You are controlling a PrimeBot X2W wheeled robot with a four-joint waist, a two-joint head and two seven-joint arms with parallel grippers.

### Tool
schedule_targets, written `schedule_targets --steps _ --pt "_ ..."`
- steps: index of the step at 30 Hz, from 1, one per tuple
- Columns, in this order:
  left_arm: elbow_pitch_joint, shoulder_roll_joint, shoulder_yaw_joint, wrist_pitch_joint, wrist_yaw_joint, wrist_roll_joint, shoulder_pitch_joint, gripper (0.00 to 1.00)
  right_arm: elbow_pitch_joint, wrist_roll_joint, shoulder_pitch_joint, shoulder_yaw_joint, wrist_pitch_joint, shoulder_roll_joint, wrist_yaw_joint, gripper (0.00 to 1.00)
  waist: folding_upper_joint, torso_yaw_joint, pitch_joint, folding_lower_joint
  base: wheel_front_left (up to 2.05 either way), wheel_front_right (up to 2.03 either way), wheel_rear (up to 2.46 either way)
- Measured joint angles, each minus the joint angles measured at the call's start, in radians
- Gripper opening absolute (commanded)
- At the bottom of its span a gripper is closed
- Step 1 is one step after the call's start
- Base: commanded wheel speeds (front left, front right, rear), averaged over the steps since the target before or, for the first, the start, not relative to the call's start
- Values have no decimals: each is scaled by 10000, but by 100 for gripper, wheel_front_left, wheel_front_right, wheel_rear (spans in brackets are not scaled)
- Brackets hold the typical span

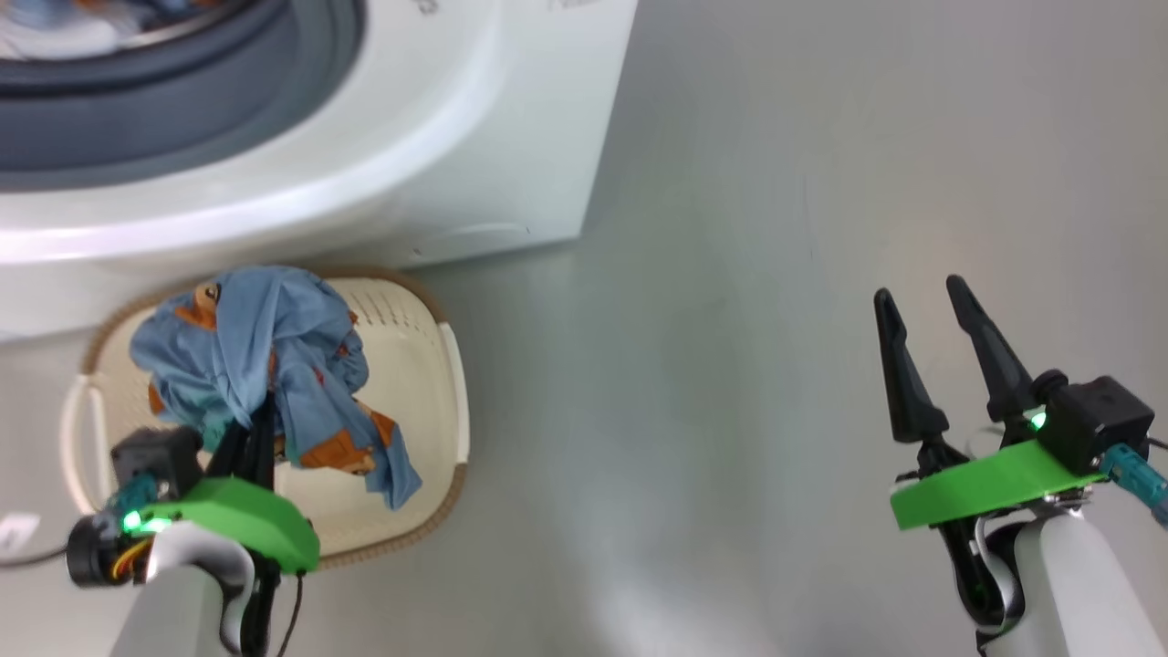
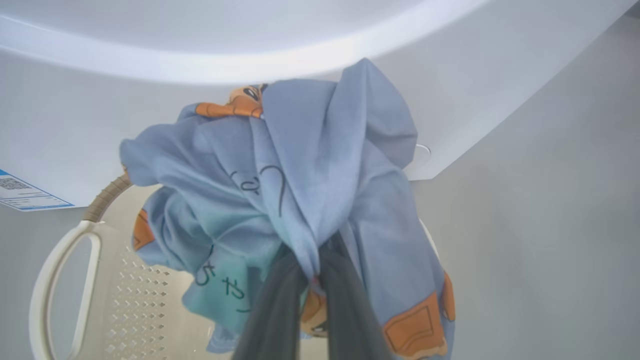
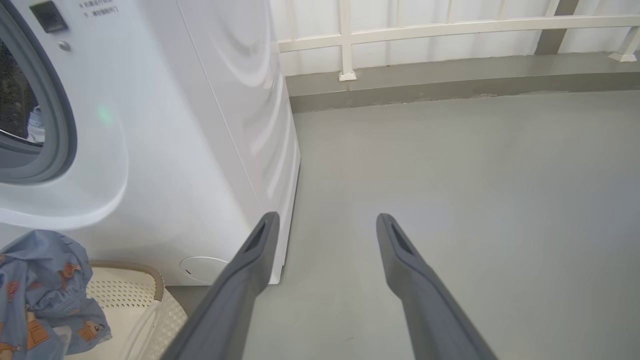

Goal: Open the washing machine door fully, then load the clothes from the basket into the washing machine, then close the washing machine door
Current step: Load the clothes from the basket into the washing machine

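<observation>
One blue garment [image 1: 246,347], printed with orange bear patches and dark line scribbles, hung bunched and creased from the left gripper [image 1: 255,429], whose two dark fingers were pinched together on a fold of it. The cloth sat lifted above one cream basket [image 1: 456,392], its lower end trailing down inside. In the left wrist view the garment [image 2: 310,165] draped over both fingers [image 2: 280,305] of that gripper [image 2: 312,270], with the basket's looped handle [image 2: 50,280], perforated wall and brown rim below and to the left, and one blue-edged sticker [image 2: 25,192] on the white panel behind. One white washer [image 1: 456,137] stood just behind the basket, its blue-grey gasket [image 1: 182,119] exposed around the opening. Something pale lay in the drum, too blurred to name. Bare grey floor [image 1: 776,319] spread to the right. Well apart from the basket, the right gripper [image 1: 922,301] hovered over that floor with its two fingers spread wide and nothing between them. Its own view showed the gripper [image 3: 326,220], the washer's side [image 3: 190,125], the basket [image 3: 135,295] with the garment [image 3: 40,270] at the lower left, and one white railing [image 3: 450,27] along the far edge.
</observation>
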Motion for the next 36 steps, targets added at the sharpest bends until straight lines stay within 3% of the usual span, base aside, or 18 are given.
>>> schedule_targets --steps 20,36 --pt "-2968 -332 805 0 182 199 2754 0 656 -69 1165 261 2 -163 0 100 0 571 -3225 0 0 0 0" --pt "-5252 -334 1055 -4 431 809 4622 0 880 -65 1894 497 2 -71 0 100 0 786 -5115 0 0 0 0"
